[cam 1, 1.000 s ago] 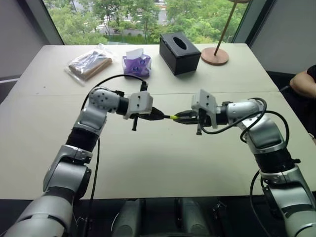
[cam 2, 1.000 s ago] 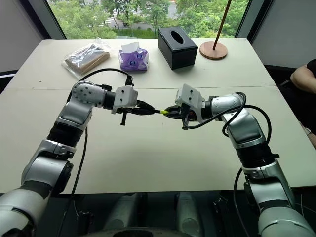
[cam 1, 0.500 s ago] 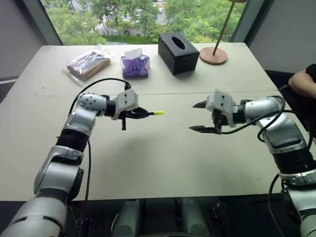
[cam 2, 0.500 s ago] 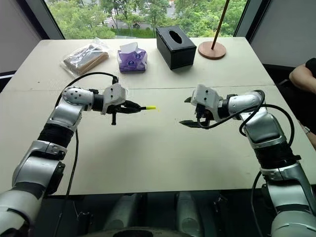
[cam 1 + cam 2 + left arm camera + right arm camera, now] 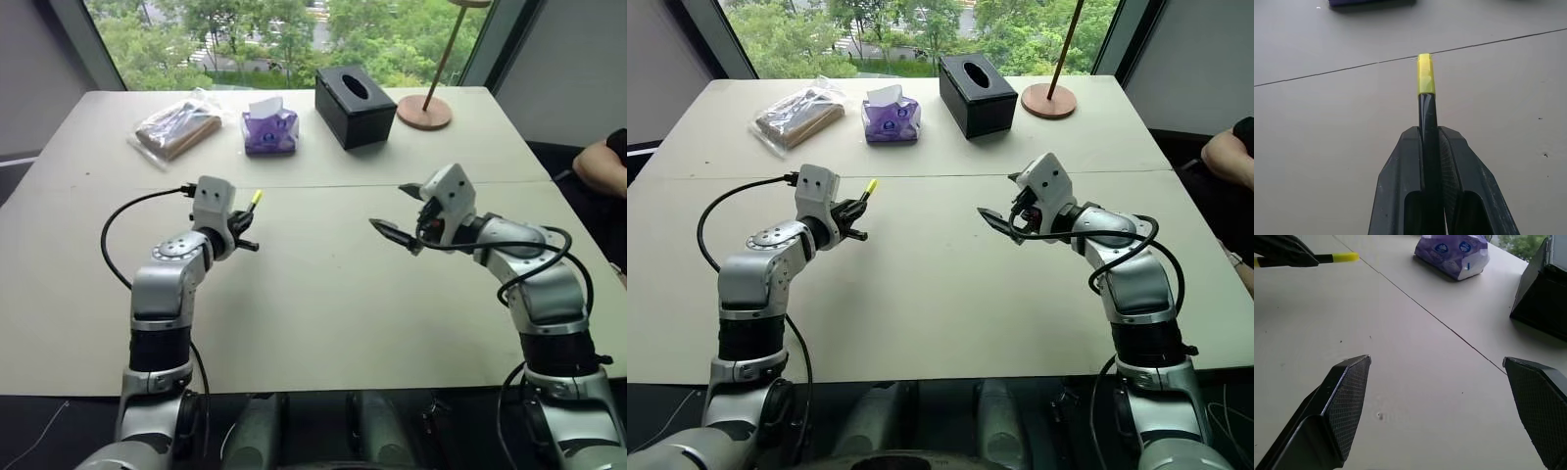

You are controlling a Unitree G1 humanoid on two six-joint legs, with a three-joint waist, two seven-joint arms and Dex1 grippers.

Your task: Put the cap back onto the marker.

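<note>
Yellow plastic cap (image 5: 1425,74) sits fitted on the end of the thin black stick-shaped marker (image 5: 1428,127); no bare tip shows past it. Left pincer (image 5: 241,217) is clamped on the marker: in the left wrist view both black fingers (image 5: 1400,181) press against the barrel, which runs out between them with the capped end foremost. Seen from the head camera, the marker tilts up and away from the robot, its capped end just short of the seam line that crosses the pale grey tabletop (image 5: 313,313). Marker and cap are held above the tabletop, not resting on it.

Right pincer (image 5: 402,213) stands wide apart, nothing between its two black fingers (image 5: 1344,396); it hovers over the tabletop, well apart from the left pincer, and points toward the left side. In the right wrist view the capped marker end shows beyond the spread fingers.

Far side of the tabletop: clear plastic bag with brown contents (image 5: 176,125), purple soft tissue pack (image 5: 270,127), black box-shaped tissue holder (image 5: 355,106), round wooden lamp base with a thin stem (image 5: 426,111). At the right edge of the head view, a person's arm (image 5: 600,162)
</note>
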